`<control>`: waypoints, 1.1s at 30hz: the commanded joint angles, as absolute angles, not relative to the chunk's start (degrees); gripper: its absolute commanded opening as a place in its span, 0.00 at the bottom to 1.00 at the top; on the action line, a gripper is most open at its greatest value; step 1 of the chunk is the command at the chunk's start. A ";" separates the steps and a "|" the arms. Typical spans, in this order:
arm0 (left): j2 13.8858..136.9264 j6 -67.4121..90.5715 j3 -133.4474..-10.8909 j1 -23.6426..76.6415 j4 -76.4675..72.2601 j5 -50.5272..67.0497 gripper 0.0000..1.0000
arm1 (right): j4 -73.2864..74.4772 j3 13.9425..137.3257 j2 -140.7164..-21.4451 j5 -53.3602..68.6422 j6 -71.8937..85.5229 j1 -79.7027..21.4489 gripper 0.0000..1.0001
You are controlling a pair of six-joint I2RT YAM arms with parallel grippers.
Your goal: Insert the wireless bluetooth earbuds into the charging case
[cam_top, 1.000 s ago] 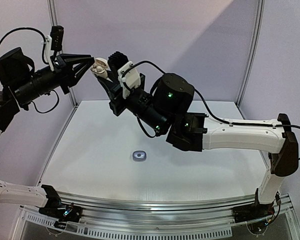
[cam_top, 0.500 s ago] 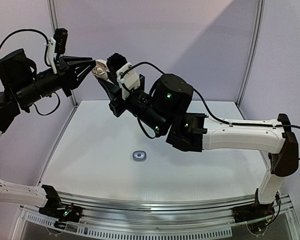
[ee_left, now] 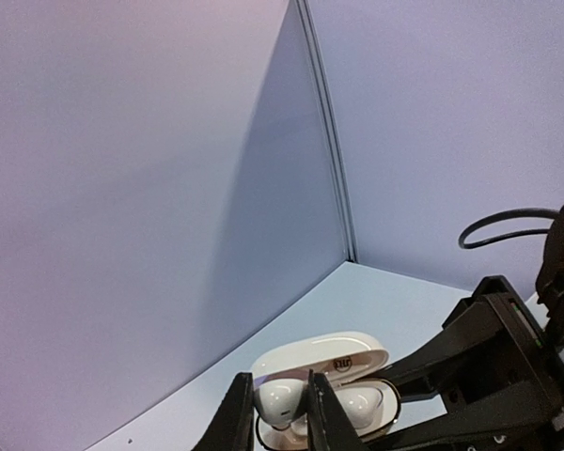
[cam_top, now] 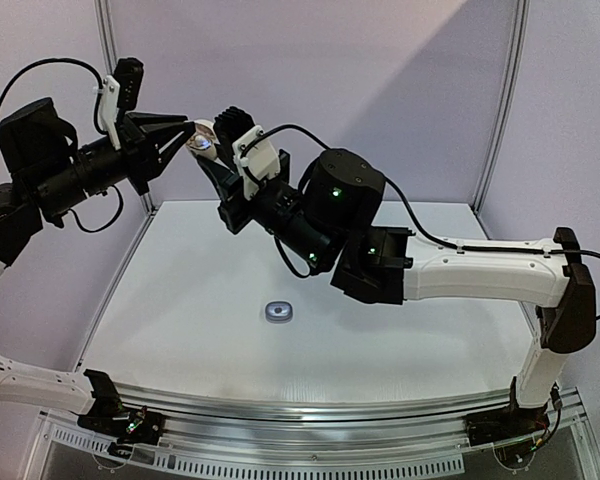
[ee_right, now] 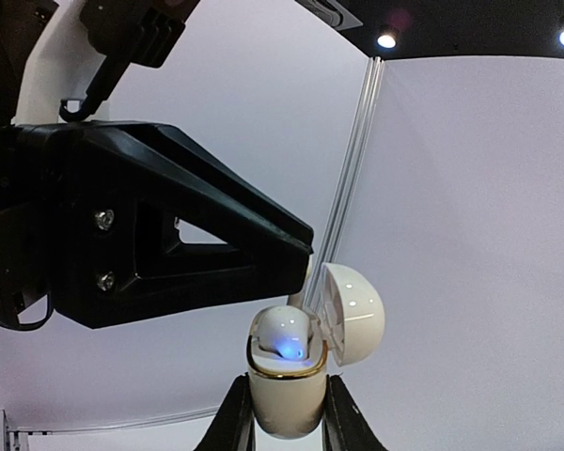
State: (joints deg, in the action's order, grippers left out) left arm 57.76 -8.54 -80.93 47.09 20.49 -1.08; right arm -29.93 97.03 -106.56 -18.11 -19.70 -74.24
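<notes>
Tabletop (cam_top: 180, 330): small grey object (cam_top: 278, 313), too small to identify | Mid-air: right tool (ee_right: 285, 383) clamps the open white case (ee_right: 282, 406) | Beyond: left tool (ee_left: 277, 383) pinches a white earbud (ee_left: 284, 404) into one socket; second earbud (ee_left: 359, 404) beside it looks seated | Progress: white pair nearly in, lid unshut.

White table (cam_top: 180, 300) w/ lilac walls (cam_top: 380, 80), alu corner posts (cam_top: 502, 100).

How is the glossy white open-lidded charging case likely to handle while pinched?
The glossy white open-lidded charging case looks like hard, smooth plastic: probably stiff but slippery in the right gripper. Its rounded body may twist if pushed sideways. The open lid likely swings on its hinge.
</notes>
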 commanded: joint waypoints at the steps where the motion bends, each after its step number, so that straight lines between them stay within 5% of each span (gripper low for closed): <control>1: 59.18 -10.02 -79.78 49.16 24.85 -2.71 0.00 | -35.28 98.34 -107.42 -18.57 -19.05 -75.08 0.00; 27: 61.49 -6.50 -82.85 49.66 28.61 -4.99 0.00 | -37.88 98.33 -108.11 -19.83 -17.93 -75.16 0.00; 30: 61.35 -6.20 -83.35 49.66 28.57 -4.60 0.15 | -37.92 98.18 -108.11 -19.86 -17.69 -75.16 0.00; 33: 61.35 -6.86 -83.73 49.66 27.95 -4.45 0.20 | -37.84 97.96 -108.03 -20.07 -17.33 -75.23 0.00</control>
State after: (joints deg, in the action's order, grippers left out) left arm 60.29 -7.31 -83.22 48.40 23.90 -5.08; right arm -33.65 97.03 -107.94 -22.00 -18.04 -74.52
